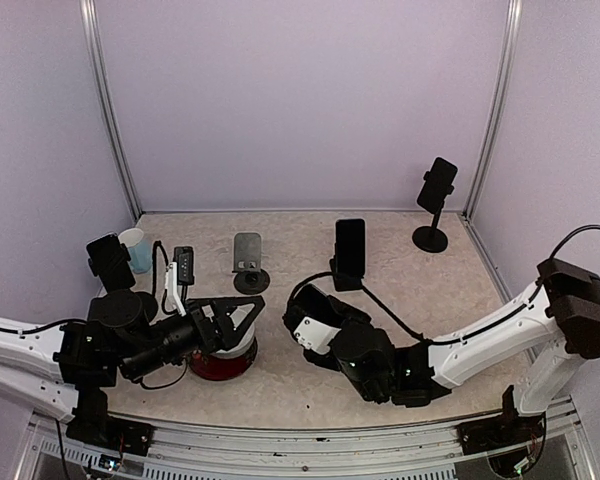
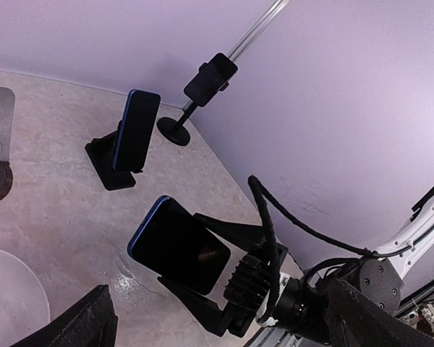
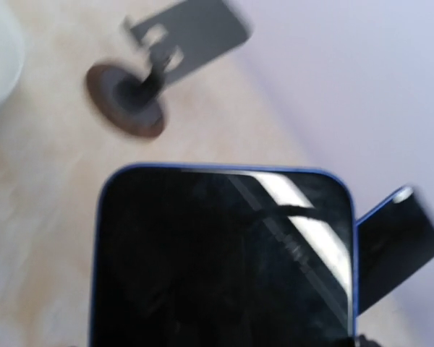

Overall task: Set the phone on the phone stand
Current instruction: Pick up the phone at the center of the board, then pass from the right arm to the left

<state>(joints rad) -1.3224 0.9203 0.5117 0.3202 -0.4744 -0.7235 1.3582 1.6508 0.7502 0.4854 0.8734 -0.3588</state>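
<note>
Phone (image 3: 224,260) close-up, right pincer's (image 2: 182,251) grip seen from left wrist

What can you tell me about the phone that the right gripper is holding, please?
The phone is a slim slab with a glossy, unlit black screen, rounded corners and a blue rim. The right gripper clamps it across its side edges, one end sticking out past the fingers, over the beige table. Nothing else seems to touch it.
</note>
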